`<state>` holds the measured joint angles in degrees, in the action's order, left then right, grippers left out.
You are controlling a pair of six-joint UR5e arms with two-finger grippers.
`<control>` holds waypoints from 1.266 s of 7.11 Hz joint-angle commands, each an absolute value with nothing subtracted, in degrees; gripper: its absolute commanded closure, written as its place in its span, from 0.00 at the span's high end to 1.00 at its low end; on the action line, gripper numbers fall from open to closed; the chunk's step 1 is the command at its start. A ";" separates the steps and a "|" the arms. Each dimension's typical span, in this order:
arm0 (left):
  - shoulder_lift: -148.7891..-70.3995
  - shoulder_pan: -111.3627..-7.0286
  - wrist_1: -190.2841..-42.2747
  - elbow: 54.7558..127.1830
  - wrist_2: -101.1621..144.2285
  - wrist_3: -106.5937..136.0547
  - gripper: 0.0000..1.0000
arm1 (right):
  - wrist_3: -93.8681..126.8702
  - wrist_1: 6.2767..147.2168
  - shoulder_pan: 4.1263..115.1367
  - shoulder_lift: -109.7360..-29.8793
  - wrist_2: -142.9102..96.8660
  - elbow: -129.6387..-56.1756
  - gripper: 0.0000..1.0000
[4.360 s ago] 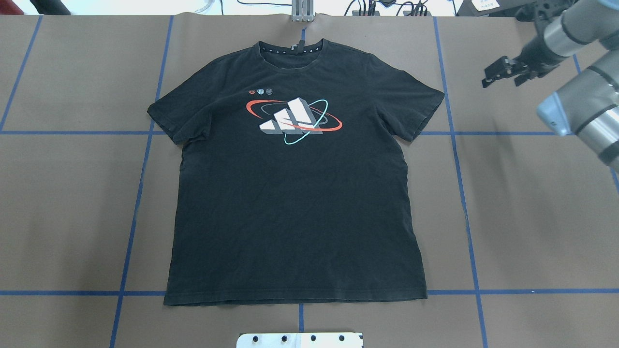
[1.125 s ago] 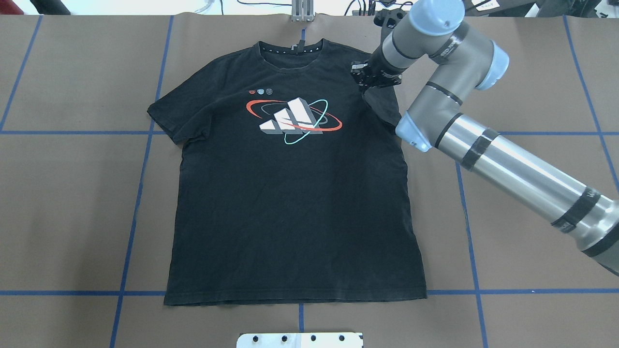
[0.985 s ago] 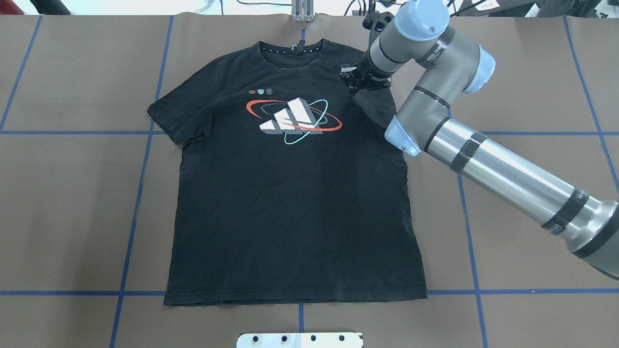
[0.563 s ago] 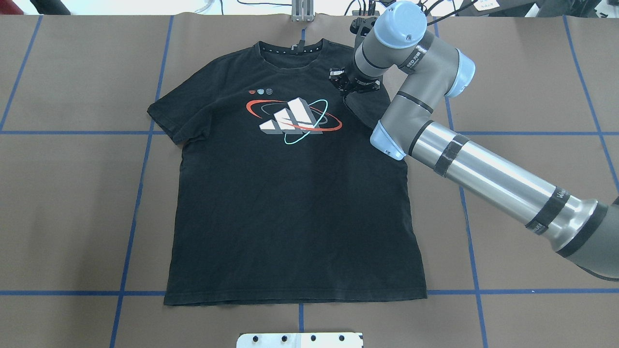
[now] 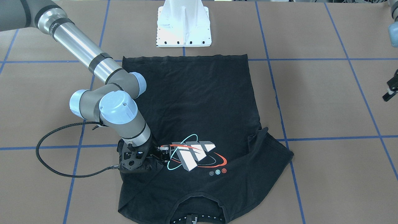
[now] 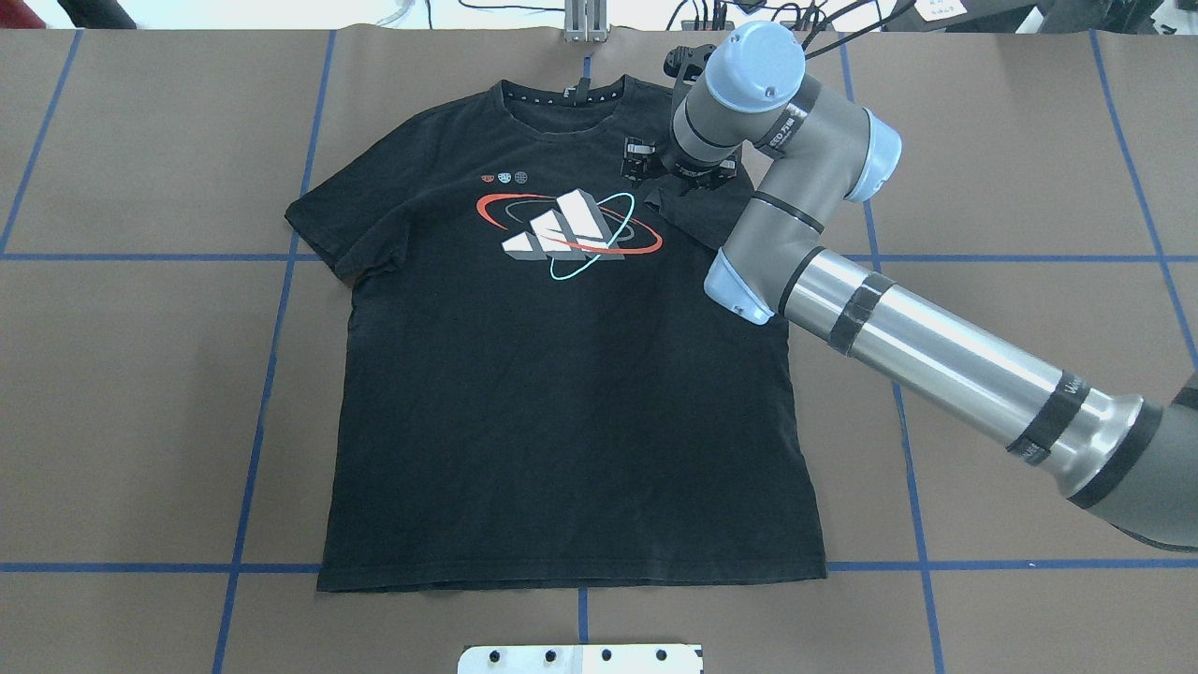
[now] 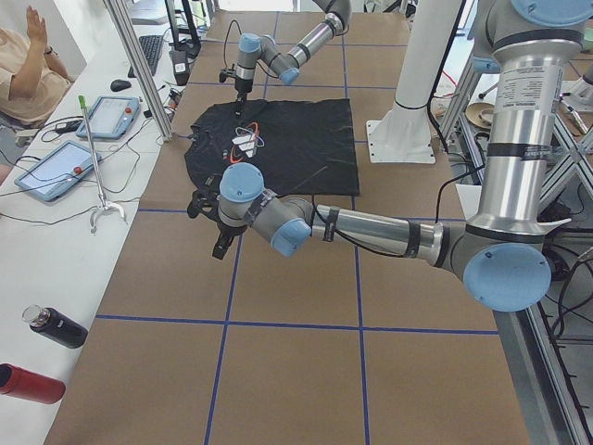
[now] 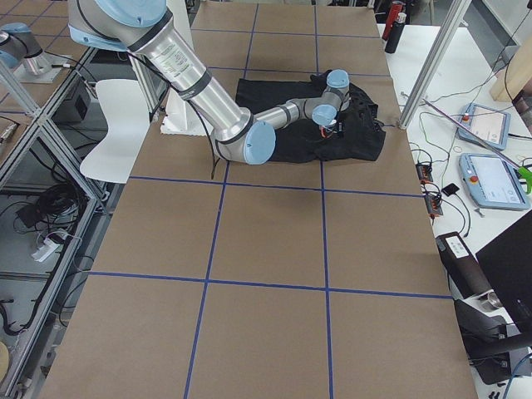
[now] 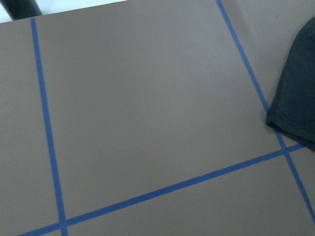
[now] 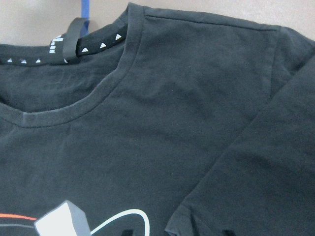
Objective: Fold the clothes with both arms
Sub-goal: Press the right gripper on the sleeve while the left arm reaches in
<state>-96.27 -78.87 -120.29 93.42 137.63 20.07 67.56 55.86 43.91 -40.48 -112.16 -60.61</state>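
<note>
The black t-shirt (image 6: 562, 393) lies flat, graphic side up, collar at the far edge; its orbit graphic (image 6: 569, 234) shows on the chest. My right gripper (image 6: 644, 161) is opening to let go of the shirt's right sleeve (image 6: 697, 211), which is lifted and folded inward over the chest, just right of the graphic. In the front-facing view the right gripper (image 5: 163, 150) sits at the graphic's edge. The right wrist view shows the collar (image 10: 98, 93) and the folded sleeve hem (image 10: 197, 211). My left gripper (image 5: 390, 90) hangs off the shirt at the table's side; it is open.
The white pedestal base (image 5: 184, 25) stands at the near table edge behind the shirt's hem. Blue tape lines (image 6: 271, 356) cross the brown table. The left sleeve (image 6: 328, 225) lies flat. Tablets and bottles (image 7: 56, 324) lie on the side bench.
My right arm swung in from the far right, took the right sleeve and has carried it leftward over the chest toward the graphic. The rest of the shirt has not moved.
</note>
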 commanded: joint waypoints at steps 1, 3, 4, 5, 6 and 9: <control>-104.74 -70.36 -120.41 88.52 136.59 29.84 0.99 | 67.32 57.12 43.51 -47.95 -113.12 -71.75 1.00; -114.64 -62.01 -120.41 79.25 130.48 34.25 0.99 | 67.24 58.19 43.85 -59.26 -116.26 -86.06 1.00; -116.78 -58.92 -123.02 74.67 129.12 34.54 0.95 | 67.24 58.36 44.21 -64.55 -116.71 -92.14 1.00; -117.85 -57.93 -132.01 67.75 128.68 35.76 0.86 | 67.32 58.36 44.30 -67.73 -116.81 -95.94 1.00; -119.78 -57.57 -135.93 63.33 128.58 37.95 0.74 | 67.24 58.36 44.47 -70.03 -116.81 -97.80 1.00; -121.03 -56.25 -136.14 61.44 125.33 38.06 0.60 | 67.24 58.36 44.56 -70.05 -116.63 -97.74 1.00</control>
<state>-120.88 -56.55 -135.91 61.95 125.95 37.97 67.26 58.36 44.50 -70.04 -116.76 -97.78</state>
